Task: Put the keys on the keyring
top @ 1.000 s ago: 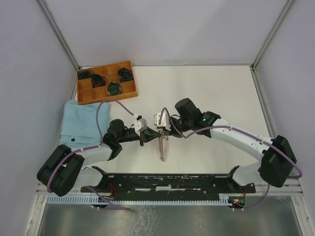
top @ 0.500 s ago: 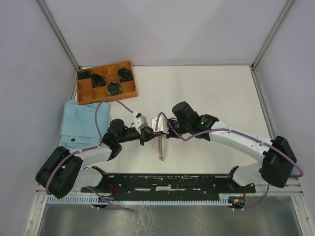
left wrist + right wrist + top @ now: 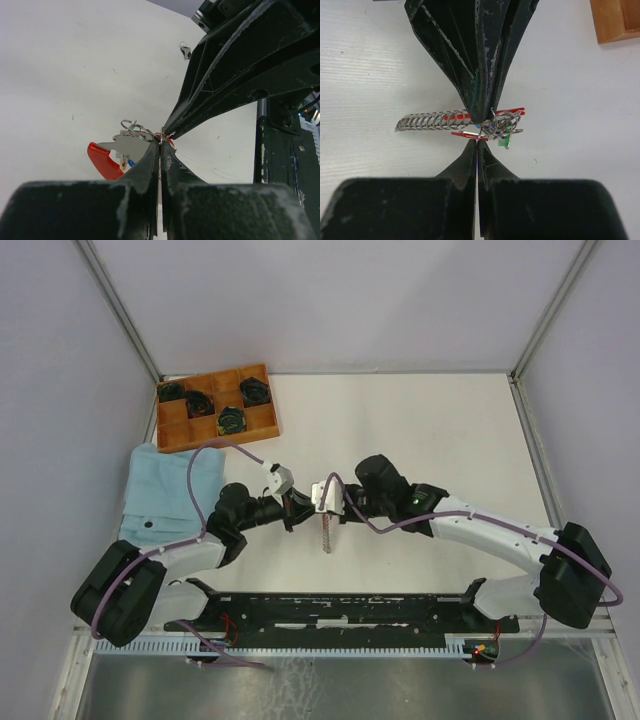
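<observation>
Both grippers meet tip to tip over the middle of the table. My left gripper is shut on the keyring, a cluster of thin wire rings. My right gripper is shut on the same ring wire from the other side. A red-headed key and a green-headed key hang from the rings, with a bit of blue between them. The silver-grey spring and the red strap trail from the rings; the spring hangs toward the near edge. Another small key lies on the table farther off.
A wooden compartment tray with dark round coils stands at the back left. A light blue cloth lies at the left edge beside my left arm. The dark base rail runs along the near edge.
Both grippers, still pinched together on the ring, have stayed roughly in place. The hanging spring still hangs from them. The right arm has turned a little.
</observation>
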`<state>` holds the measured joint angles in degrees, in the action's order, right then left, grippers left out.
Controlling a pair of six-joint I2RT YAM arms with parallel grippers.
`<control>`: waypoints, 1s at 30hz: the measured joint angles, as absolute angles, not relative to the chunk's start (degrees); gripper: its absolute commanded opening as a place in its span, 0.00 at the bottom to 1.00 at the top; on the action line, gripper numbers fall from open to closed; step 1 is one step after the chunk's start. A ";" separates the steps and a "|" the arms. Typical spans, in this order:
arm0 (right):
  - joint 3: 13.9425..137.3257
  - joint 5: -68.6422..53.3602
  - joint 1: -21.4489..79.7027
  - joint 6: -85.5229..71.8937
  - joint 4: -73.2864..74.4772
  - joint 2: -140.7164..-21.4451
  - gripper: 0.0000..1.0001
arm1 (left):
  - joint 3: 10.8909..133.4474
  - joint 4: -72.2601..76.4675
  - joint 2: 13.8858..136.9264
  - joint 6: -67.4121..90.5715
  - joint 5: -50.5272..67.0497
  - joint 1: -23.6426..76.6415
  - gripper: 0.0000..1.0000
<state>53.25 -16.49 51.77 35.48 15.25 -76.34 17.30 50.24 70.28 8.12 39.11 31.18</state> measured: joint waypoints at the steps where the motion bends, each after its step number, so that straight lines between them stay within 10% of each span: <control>1: 52.73 -16.36 51.77 35.18 14.35 -76.25 0.01 | 17.08 51.07 70.15 8.73 38.98 31.11 0.03; 30: 45.47 -15.90 52.14 29.30 2.96 -71.57 0.31 | 15.51 58.65 69.84 11.55 38.92 30.22 0.03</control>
